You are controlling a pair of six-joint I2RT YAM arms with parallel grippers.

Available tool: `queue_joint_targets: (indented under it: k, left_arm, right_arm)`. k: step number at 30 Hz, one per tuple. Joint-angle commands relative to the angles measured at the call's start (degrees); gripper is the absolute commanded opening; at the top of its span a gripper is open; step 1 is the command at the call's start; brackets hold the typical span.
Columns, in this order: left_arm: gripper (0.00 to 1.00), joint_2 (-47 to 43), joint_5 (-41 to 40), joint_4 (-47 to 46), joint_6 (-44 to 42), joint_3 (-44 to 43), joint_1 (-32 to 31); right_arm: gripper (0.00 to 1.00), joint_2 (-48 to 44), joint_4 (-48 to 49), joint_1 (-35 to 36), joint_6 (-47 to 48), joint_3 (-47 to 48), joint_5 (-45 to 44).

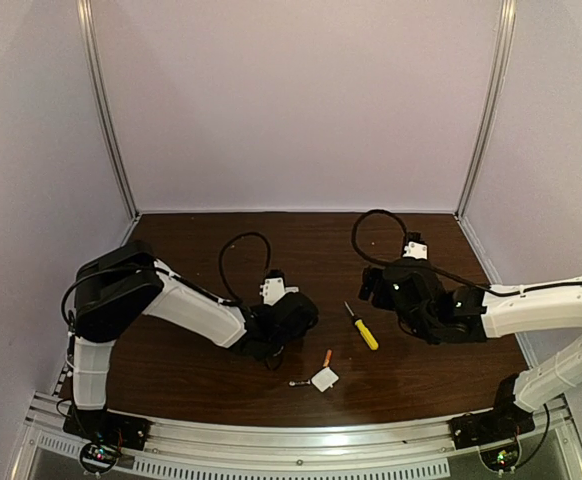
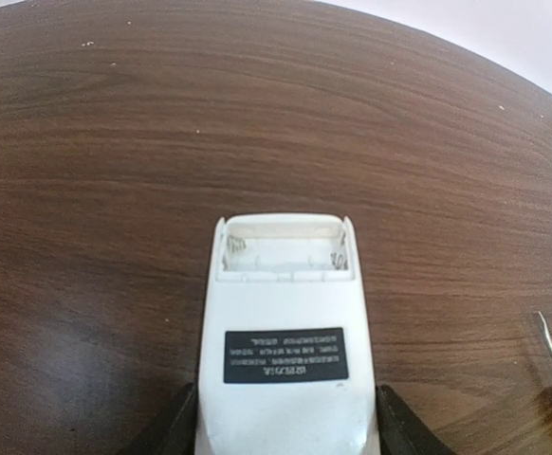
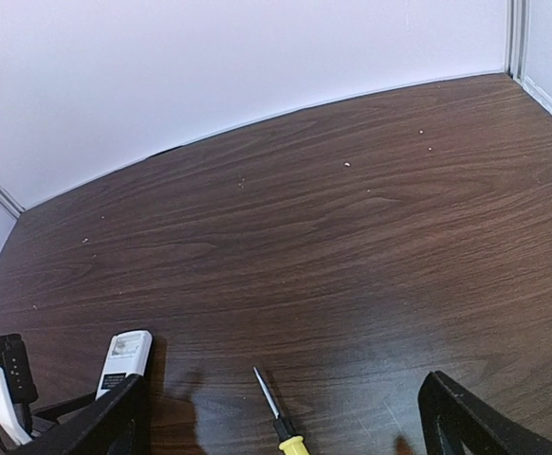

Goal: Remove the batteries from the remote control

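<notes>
The remote control lies white back up with its dark label showing, and my left gripper is shut on its near end, one finger at each side. Its open battery compartment shows bare contacts and no battery. From the right wrist view the remote control appears at the lower left. One orange battery lies on the table in front of my left gripper. My right gripper is open and holds nothing, and the screwdriver lies on the table ahead of it. In the top view the left gripper hides the remote.
A yellow-handled screwdriver lies between the two grippers, seen also as the screwdriver from the right wrist. A small white square cover and a tiny silvery piece lie near the front edge. Walls enclose the brown table.
</notes>
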State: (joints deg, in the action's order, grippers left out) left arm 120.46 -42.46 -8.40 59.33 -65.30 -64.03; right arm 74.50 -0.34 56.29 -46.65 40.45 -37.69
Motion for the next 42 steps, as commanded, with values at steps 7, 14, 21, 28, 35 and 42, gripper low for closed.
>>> queue_joint_targets:
  k: [7, 14, 21, 28, 35, 42]
  left_arm:
    - [0.71, 0.7, -2.2, 1.2, 0.4, 1.1, -0.4]
    - [0.97, -1.7, -4.2, 3.4, 0.4, 1.5, -0.9]
    - [0.97, -9.0, -8.4, 8.0, -4.2, 3.4, -1.1]
    - [0.97, -19.9, -18.7, 10.0, -14.2, 9.7, -0.7]
    - [0.97, -33.1, -20.1, -1.0, -32.4, 19.5, 4.9]
    - [0.97, -47.9, -9.4, -12.3, -48.2, 30.0, 15.2]
  right_arm:
    - [1.00, 1.5, 0.2, 0.4, 1.8, -0.3, -1.8]
    - [1.00, 2.2, 2.0, 0.4, 2.6, -0.2, -1.8]
    - [1.00, 2.2, 3.6, 0.4, 4.1, -0.8, -1.4]
    - [1.00, 1.5, 6.3, 0.3, 7.2, -2.1, -2.0]
    - [1.00, -1.6, 11.7, 0.4, 12.9, -5.6, -3.3]
    - [1.00, -4.3, 19.7, 0.3, 18.4, -10.1, -0.3]
